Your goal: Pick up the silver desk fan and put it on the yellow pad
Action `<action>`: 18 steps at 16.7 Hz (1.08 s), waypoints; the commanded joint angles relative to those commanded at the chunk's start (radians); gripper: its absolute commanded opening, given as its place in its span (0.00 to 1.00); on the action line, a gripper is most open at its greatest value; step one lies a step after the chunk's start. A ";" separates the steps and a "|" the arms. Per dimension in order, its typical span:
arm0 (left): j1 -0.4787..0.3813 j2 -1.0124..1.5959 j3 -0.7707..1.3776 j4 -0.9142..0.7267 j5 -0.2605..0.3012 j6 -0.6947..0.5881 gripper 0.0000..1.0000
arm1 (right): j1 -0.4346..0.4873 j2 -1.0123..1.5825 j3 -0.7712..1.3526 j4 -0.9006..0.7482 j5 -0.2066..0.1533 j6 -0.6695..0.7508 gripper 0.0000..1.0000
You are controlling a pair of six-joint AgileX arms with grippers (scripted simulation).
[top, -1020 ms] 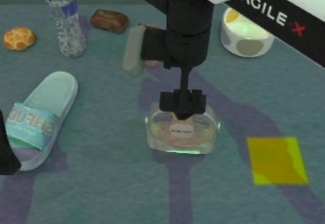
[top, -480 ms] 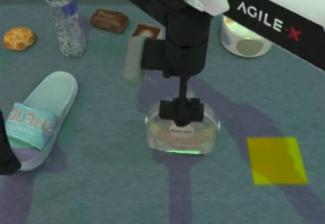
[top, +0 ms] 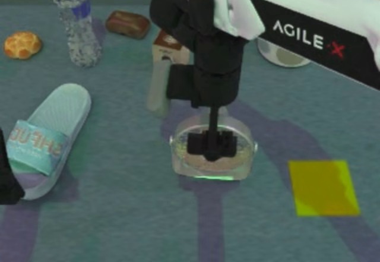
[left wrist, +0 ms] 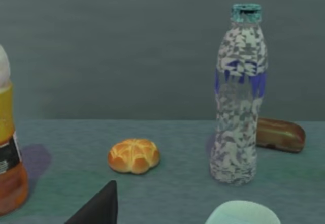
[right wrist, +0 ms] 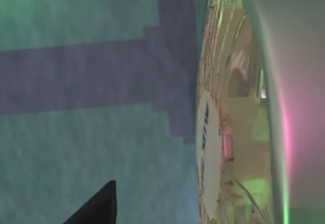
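The silver desk fan [top: 211, 152] is seen near the middle of the table [top: 119, 214], standing upright with its round wire grille turned toward the front edge. The right gripper [top: 212, 145] is held directly over the fan, hanging straight down from the black wrist of the right arm [top: 309, 33], which reaches in from the top view's upper right. Whether the gripper's fingers are spread or pressed onto the fan cannot be told from above, as the dark finger block covers the centre of the grille. In the right wrist view the fan [right wrist: 228, 132] is shown very close, with its grille, its pale centre label and its smooth rim filling one side of the picture against the teal cloth. The yellow pad [top: 323, 187] is found flat on the table to the right of the fan and slightly nearer the front edge, well apart from it and bare. The left arm [top: 7, 173] is parked at the table's left edge, beside a pale green slipper [top: 44, 140]. Farther back on the left, a clear water bottle [top: 74, 21], a bread roll [top: 22, 44] and a brown loaf [top: 127, 23] are seen, and a white bowl [top: 279, 53] is partly hidden behind the right arm.
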State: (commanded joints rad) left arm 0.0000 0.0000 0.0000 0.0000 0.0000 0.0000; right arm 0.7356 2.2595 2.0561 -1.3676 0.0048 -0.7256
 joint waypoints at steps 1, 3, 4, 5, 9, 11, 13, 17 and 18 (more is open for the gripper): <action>0.000 0.000 0.000 0.000 0.000 0.000 1.00 | 0.000 0.000 0.000 0.000 0.000 0.000 1.00; 0.000 0.000 0.000 0.000 0.000 0.000 1.00 | 0.000 0.000 0.000 0.000 0.000 0.000 0.85; 0.000 0.000 0.000 0.000 0.000 0.000 1.00 | 0.000 0.000 0.000 0.000 0.000 0.000 0.77; 0.000 0.000 0.000 0.000 0.000 0.000 1.00 | 0.000 0.000 0.000 0.000 0.000 0.000 0.70; 0.000 0.000 0.000 0.000 0.000 0.000 1.00 | 0.000 0.000 0.000 0.000 0.000 0.000 0.40; 0.000 0.000 0.000 0.000 0.000 0.000 1.00 | 0.000 0.000 0.000 0.000 0.000 0.000 0.25; 0.000 0.000 0.000 0.000 0.000 0.000 1.00 | 0.000 0.000 0.000 0.000 0.000 0.000 0.10; 0.000 0.000 0.000 0.000 0.000 0.000 1.00 | 0.000 0.000 0.000 0.000 0.000 0.000 0.00; 0.000 0.000 0.000 0.000 0.000 0.000 1.00 | 0.000 0.000 0.000 0.000 0.000 0.000 0.00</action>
State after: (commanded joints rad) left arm 0.0000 0.0000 0.0000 0.0000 0.0000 0.0000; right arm 0.7356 2.2595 2.0561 -1.3676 0.0048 -0.7256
